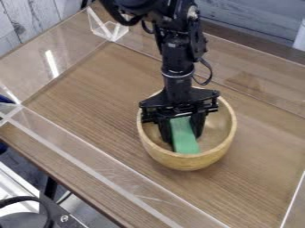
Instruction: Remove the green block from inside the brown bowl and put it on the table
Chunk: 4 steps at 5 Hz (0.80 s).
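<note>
**Entry: green bar gripped inside the bowl, lift not yet made**

Item one, the flat, matte green rectangular block (185, 135). We find it inside the round, thick-walled tan wooden bowl (156, 148), leaning rather than lying flat: its upper end sits under the hand, its lower end runs toward the bowl's near right wall. Its long axis therefore slopes down and toward the camera, slightly rightward in the view.

Item two, the black two-fingered hand (179, 118) on the dark robot arm. We read it as closed on the upper end of the green block, the fingers drawn in to either side of the bar; the exact contact is partly hidden by the finger housing. The hand points straight down into the bowl's mouth, with the arm rising near-vertically above it and bending away toward the top of the view.

Item three, the brown wood-grain worktop (95, 98) with clear acrylic walls. Open surface lies to the left of the bowl and behind it.

Relation that governs the coming move, in our judgement: the block lies directly below the hand and within the rim, so it must go upward first until the lower end clears the wall, and only then sideways to the bare worktop.
</note>
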Motion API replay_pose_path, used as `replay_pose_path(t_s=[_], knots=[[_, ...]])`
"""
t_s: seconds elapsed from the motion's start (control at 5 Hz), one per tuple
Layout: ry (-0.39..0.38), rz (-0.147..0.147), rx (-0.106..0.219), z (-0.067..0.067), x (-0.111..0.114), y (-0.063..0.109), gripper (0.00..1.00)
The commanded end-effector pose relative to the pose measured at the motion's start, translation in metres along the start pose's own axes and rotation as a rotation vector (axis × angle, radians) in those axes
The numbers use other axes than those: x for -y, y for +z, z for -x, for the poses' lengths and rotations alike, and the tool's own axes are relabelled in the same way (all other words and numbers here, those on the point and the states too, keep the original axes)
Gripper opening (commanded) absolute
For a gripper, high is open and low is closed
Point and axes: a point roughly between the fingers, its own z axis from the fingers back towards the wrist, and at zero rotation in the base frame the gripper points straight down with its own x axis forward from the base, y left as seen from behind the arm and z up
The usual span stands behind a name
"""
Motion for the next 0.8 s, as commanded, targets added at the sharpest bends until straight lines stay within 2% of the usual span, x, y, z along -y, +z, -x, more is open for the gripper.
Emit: replay_pose_path(t_s=[0.0, 0.6], knots=[[-0.003, 0.048, 0.057, -0.0097, 0.0081, 0.0186, 0.00], [-0.011, 0.053, 0.051, -0.0104, 0.0081, 0.0262, 0.00]])
